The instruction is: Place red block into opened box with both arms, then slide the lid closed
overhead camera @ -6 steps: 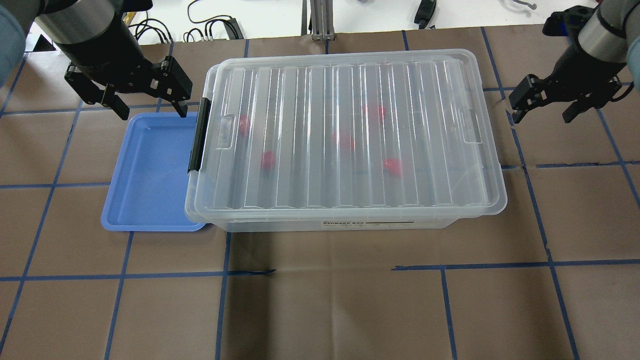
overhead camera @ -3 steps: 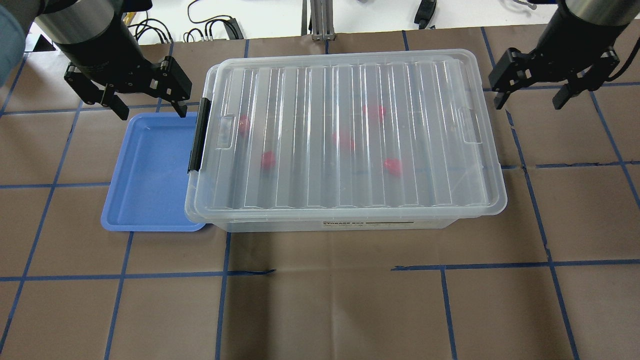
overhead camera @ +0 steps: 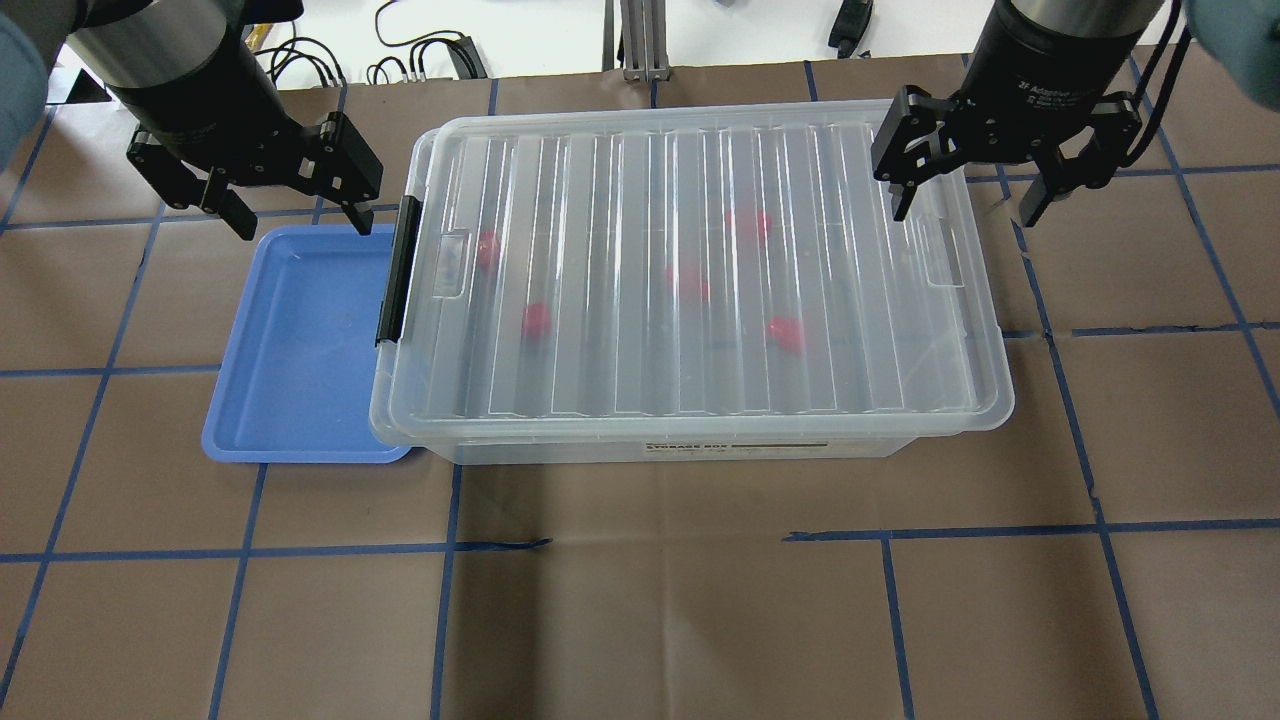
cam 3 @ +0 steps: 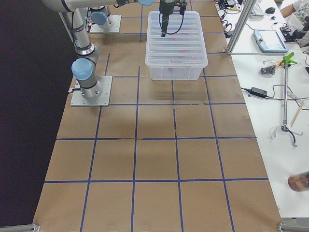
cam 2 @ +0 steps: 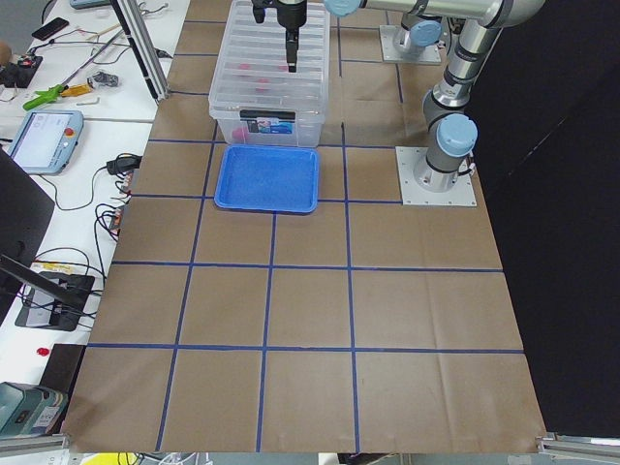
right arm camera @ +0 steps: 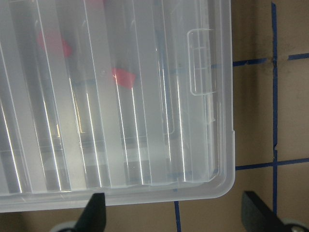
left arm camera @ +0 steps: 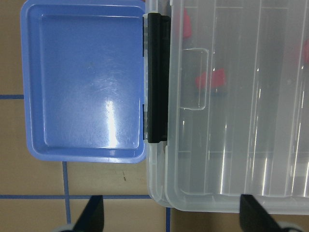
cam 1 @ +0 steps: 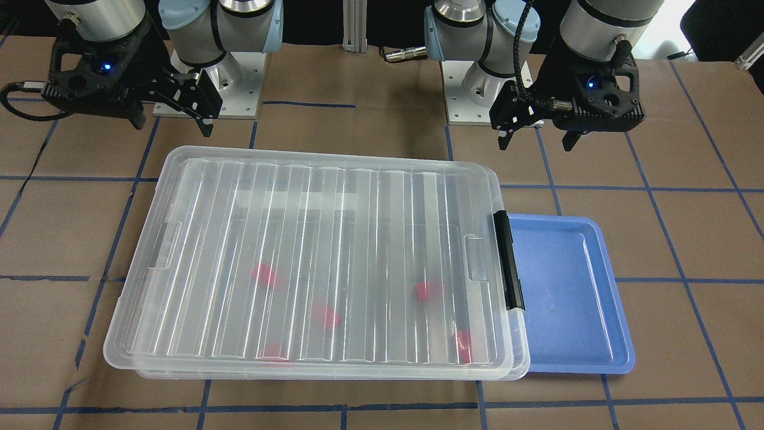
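Observation:
The clear box (overhead camera: pixel 650 449) stands mid-table with the ribbed lid (overhead camera: pixel 620 345) lying over it, covering it almost squarely. Through the lid I see several red blocks, one of them the red block (overhead camera: pixel 786 332) toward the right. The black latch bar (overhead camera: pixel 398 270) is on the box's left end. My left gripper (overhead camera: pixel 300 222) hangs open above the near left corner of the box. My right gripper (overhead camera: pixel 965 215) is open over the lid's near right corner, one finger over the lid and one past its edge. Neither gripper holds anything.
A blue tray (overhead camera: pixel 300 340) lies against the box's left end, with nothing in it. Brown paper with a blue tape grid covers the table (overhead camera: pixel 640 620). Cables and a metal post (overhead camera: pixel 640 40) lie beyond the far edge.
My right gripper has swung left from beyond the box's right end to over the lid's near right corner. The left gripper, box and lid have stayed put.

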### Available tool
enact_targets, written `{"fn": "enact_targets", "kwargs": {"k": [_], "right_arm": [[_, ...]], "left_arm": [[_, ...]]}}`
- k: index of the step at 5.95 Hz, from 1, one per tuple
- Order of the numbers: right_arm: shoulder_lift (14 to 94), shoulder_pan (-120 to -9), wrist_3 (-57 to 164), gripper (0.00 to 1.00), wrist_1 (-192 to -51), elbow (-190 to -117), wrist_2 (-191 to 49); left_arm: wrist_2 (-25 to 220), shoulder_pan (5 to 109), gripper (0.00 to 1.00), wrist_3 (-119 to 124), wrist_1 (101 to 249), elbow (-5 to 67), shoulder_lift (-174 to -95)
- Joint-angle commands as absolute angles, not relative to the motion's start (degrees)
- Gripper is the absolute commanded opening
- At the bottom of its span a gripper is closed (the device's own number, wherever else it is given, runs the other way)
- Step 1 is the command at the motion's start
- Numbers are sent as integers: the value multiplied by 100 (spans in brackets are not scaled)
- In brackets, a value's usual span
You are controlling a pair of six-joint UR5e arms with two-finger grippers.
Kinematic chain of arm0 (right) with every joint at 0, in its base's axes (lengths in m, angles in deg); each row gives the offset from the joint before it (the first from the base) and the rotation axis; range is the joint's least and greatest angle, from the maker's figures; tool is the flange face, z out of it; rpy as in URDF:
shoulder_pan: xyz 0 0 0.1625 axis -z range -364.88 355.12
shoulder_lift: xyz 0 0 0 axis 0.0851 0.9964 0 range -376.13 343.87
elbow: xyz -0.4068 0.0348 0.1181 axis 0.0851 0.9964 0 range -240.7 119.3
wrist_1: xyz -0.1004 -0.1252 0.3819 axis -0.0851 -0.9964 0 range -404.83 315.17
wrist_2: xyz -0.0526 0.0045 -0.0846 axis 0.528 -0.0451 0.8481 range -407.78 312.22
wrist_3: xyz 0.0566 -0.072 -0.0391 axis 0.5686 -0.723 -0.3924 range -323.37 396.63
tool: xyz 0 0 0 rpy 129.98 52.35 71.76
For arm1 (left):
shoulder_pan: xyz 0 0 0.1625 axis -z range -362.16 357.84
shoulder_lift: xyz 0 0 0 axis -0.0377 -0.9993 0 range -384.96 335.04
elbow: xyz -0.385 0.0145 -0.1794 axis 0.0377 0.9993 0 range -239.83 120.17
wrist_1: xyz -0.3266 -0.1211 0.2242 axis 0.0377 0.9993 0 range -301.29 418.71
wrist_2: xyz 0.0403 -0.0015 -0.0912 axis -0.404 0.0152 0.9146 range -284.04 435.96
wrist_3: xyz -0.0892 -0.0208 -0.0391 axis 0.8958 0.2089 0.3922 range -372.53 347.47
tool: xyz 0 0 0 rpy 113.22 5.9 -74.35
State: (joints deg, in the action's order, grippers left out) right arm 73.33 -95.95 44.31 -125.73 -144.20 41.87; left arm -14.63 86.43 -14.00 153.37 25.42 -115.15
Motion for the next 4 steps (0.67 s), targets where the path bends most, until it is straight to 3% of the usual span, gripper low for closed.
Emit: {"fn": "enact_targets", "kwargs": {"k": [1,4], "right_arm": [[7317,-9647,4489,100,-12586,-14420,4195],[7299,-9638,4490,100,-12622,-14446,4187]], "left_arm": [[-1456,8643,98,-1394,15337,2542,-11514],[-1465,8643,98,-1394,15337,2551,-11514]]}}
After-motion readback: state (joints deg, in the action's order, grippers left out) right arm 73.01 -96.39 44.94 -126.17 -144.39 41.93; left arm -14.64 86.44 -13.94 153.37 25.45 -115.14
